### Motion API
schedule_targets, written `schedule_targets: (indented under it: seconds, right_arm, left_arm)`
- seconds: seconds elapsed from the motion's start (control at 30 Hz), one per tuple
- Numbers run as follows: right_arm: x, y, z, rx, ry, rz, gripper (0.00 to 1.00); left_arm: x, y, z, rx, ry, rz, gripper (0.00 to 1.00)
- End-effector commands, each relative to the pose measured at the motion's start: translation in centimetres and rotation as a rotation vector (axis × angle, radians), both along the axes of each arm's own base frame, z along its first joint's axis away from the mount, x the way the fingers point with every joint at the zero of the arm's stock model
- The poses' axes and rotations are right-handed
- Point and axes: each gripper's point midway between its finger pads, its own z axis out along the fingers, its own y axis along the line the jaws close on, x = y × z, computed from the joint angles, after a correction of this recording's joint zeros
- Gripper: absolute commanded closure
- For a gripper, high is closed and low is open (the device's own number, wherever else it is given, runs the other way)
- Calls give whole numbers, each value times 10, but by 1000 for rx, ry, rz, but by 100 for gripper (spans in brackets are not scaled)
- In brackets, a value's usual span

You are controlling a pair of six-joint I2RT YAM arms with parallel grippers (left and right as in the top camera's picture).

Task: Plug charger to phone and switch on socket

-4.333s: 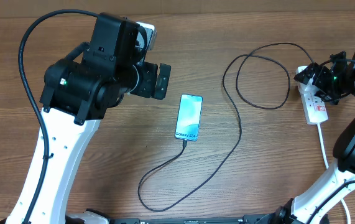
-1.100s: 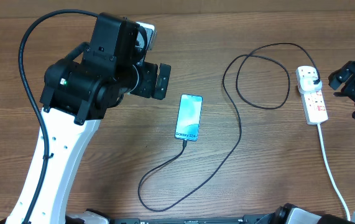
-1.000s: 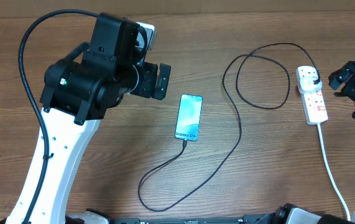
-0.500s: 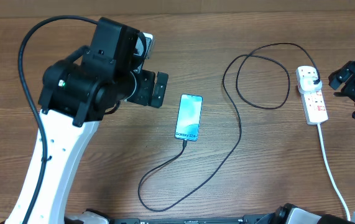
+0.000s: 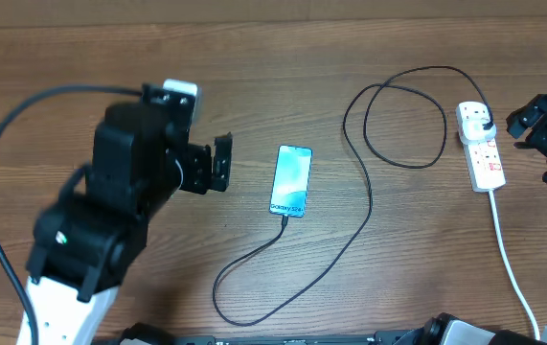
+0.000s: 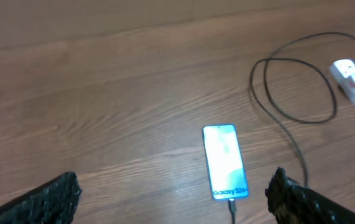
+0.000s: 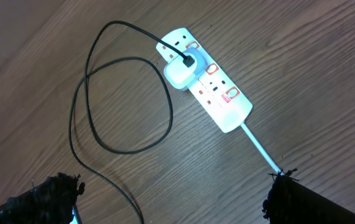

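The phone (image 5: 291, 180) lies flat mid-table with its light blue screen lit; it also shows in the left wrist view (image 6: 225, 162). The charger's thin black cable (image 5: 364, 220) runs from the connector in the phone's bottom edge (image 6: 231, 202), through loops, to a plug (image 7: 180, 71) seated in the white socket strip (image 5: 484, 153), which also shows in the right wrist view (image 7: 217, 93). My left gripper (image 5: 219, 165) is open and empty, left of the phone. My right gripper (image 5: 517, 122) is open and empty, to the right of the strip.
The strip's white cord (image 5: 508, 254) runs toward the table's front right. A big cable loop (image 5: 402, 115) lies between the phone and the strip, and a smaller loop (image 5: 230, 287) lies in front of the phone. The wooden table's far edge (image 5: 350, 19) runs along the top.
My left arm has swung back toward the lower left, away from the phone. My right gripper left the strip earlier and has held still for the last second.
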Motion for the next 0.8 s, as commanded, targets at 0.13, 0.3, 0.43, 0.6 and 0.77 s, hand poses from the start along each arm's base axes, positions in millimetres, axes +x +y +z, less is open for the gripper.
schedule_targets:
  seconds: [0.13, 0.3, 0.43, 0.6, 0.77]
  right_arm:
    - [2, -2, 9, -21, -23, -2, 0]
    - [2, -2, 9, -21, -23, -2, 0]
    - [2, -2, 9, -21, -23, -2, 0]
    - [2, -2, 9, -21, -23, -2, 0]
    - [2, -2, 9, -21, -23, -2, 0]
  left_arm:
    - [-3, 21, -20, -86, -246, 39, 1]
    - [-11, 32, -11, -164, -481, 47, 1]
    - [-19, 42, -3, -206, -674, 57, 1]
    - [-38, 56, 4, -239, -918, 78, 1]
    - [-57, 67, -1, -245, -1050, 104, 1]
